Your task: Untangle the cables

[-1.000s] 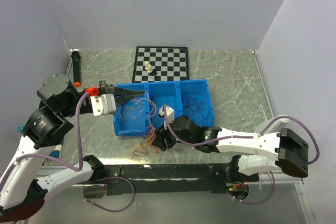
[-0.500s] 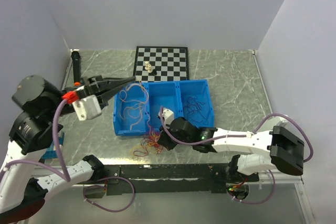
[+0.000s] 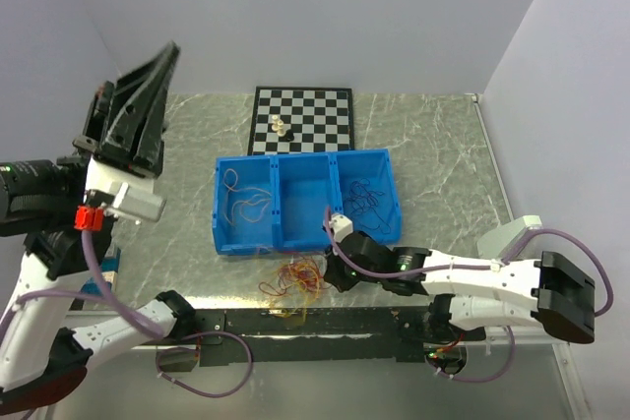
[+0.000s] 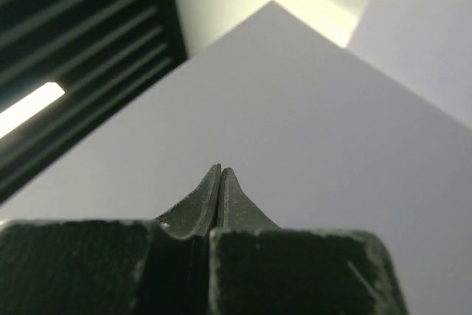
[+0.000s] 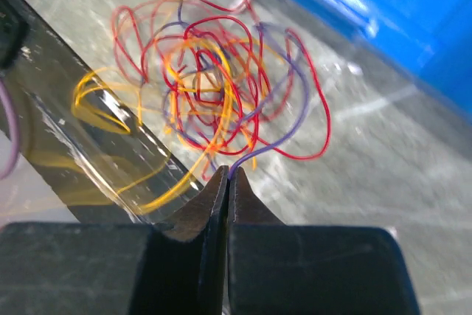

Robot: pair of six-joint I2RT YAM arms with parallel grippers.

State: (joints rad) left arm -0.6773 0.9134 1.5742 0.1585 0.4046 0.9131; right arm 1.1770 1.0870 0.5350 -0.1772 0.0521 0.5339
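Observation:
A tangle of red, orange and purple cables [image 3: 295,277] [image 5: 214,94] lies on the marble table, just in front of the blue bin [image 3: 295,157], and partly over the black front rail. My right gripper [image 3: 329,270] [image 5: 228,173] is low at the tangle's right side, shut on a purple cable that runs from its tips into the knot. My left gripper [image 3: 171,48] [image 4: 220,169] is raised high at the far left and points up at the wall. It is shut with nothing in it. Pale cables [image 3: 244,206] lie in the bin's left compartment and dark cables [image 3: 369,199] in its right one.
A chessboard [image 3: 302,117] with a few pieces stands behind the bin. The bin's front wall [image 5: 383,5] is close beyond the tangle. White walls enclose the table on the left, back and right.
My left arm swung up from high above the bin's left compartment and now points at the wall. My right gripper shut on the purple cable and shifted right, and the tangle moved with it.

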